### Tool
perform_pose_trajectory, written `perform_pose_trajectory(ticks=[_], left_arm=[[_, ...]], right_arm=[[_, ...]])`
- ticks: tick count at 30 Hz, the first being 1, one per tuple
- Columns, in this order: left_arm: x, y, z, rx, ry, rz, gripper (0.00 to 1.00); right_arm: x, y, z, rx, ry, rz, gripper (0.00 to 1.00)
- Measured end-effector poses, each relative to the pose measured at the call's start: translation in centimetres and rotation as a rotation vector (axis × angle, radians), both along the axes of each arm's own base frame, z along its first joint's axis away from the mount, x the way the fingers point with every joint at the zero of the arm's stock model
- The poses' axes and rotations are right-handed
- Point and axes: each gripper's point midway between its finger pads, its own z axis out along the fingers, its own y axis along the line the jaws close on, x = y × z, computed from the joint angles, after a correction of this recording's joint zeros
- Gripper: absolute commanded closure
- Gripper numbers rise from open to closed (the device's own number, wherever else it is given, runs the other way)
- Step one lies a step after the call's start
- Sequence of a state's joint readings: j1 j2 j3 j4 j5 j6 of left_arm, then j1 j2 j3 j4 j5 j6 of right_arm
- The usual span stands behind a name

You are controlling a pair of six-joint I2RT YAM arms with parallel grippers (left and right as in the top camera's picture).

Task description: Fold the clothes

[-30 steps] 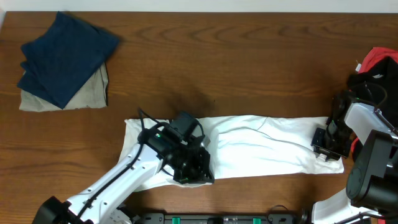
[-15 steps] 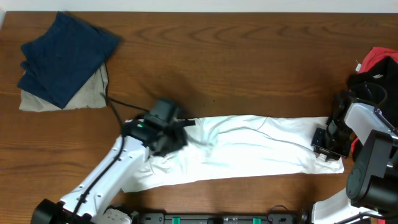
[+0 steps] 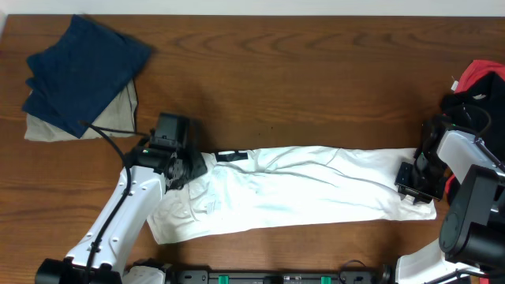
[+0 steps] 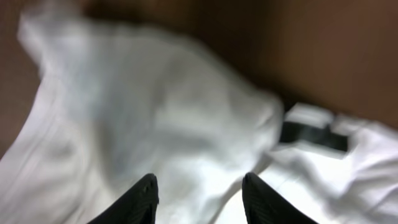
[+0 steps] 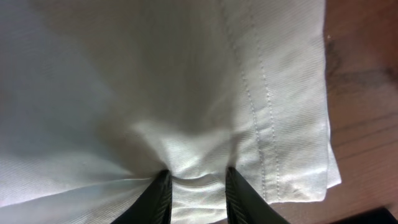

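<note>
T-shirt (image 3: 316, 189) lies in a long band near the table's (image 3: 316, 71) front edge. Lengthwise fold seems done; crosswise folds remain. Right jaws pinch hem, table's right end; left jaws apart, empty.

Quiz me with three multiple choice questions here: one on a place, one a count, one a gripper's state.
1. Where is the blue garment? A) the table's far left corner B) its middle C) its near right corner
2. Garments in that pile? A) one B) two C) four
3. The right gripper is: A) open B) shut on the white shirt C) holding the blue garment
A, far left in the overhead view; B, blue garment on a beige garment; B, cloth bunched between its fingers.
</note>
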State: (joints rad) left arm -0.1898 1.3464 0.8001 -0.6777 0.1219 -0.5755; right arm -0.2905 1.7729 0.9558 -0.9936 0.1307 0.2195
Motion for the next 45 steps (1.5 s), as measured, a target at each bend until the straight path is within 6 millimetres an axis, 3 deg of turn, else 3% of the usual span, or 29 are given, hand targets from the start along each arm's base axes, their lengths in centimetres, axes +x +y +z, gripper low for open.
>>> perform_pose_trajectory(ticks=[2, 5, 8, 14, 17, 19, 20, 24, 30, 31, 34, 38, 45], left_arm=[[-1.4, 0.5, -0.3, 0.022, 0.057, 0.001, 0.53], [-1.8, 1.5, -0.5, 0.060, 0.074, 0.017, 0.47], [-1.1, 2.8, -0.4, 0.099, 0.051, 0.051, 0.42], [1.2, 4.9, -0.3, 0.130, -0.026, 0.124, 0.42], [1.5, 5.4, -1.4, 0.142, 0.000, 0.140, 0.54], [1.9, 5.5, -2.6, 0.150, 0.018, 0.139, 0.85], [2.1, 5.6, -3.2, 0.156, 0.026, 0.133, 0.94], [2.9, 6.6, -4.3, 0.159, 0.032, 0.156, 0.94], [3.1, 11.6, -4.1, 0.144, 0.015, 0.336, 0.94], [3.1, 12.2, -4.0, 0.132, 0.009, 0.360, 0.92], [3.6, 13.4, -3.8, 0.079, -0.020, 0.411, 0.72], [4.1, 13.4, -3.7, 0.020, -0.042, 0.415, 0.57], [3.6, 12.0, -3.7, -0.039, -0.016, 0.361, 0.43]], right_arm=[[0.0, 0.0, 0.0, 0.000, 0.000, 0.000, 0.72], [0.0, 0.0, 0.0, 0.000, 0.000, 0.000, 0.72], [0.0, 0.0, 0.0, 0.000, 0.000, 0.000, 0.72], [0.0, 0.0, 0.0, 0.000, 0.000, 0.000, 0.72], [0.0, 0.0, 0.0, -0.001, -0.001, 0.000, 0.72], [0.0, 0.0, 0.0, -0.001, -0.001, 0.000, 0.72], [0.0, 0.0, 0.0, 0.000, 0.000, 0.000, 0.72], [0.0, 0.0, 0.0, 0.000, 0.000, 0.000, 0.72], [0.0, 0.0, 0.0, 0.000, -0.001, 0.000, 0.72], [0.0, 0.0, 0.0, 0.000, -0.001, 0.000, 0.72], [0.1, 0.0, 0.0, 0.002, -0.003, -0.001, 0.72], [0.1, 0.1, 0.0, 0.005, -0.004, -0.001, 0.69], [-0.4, 1.4, 0.4, 0.083, 0.018, 0.001, 0.67]])
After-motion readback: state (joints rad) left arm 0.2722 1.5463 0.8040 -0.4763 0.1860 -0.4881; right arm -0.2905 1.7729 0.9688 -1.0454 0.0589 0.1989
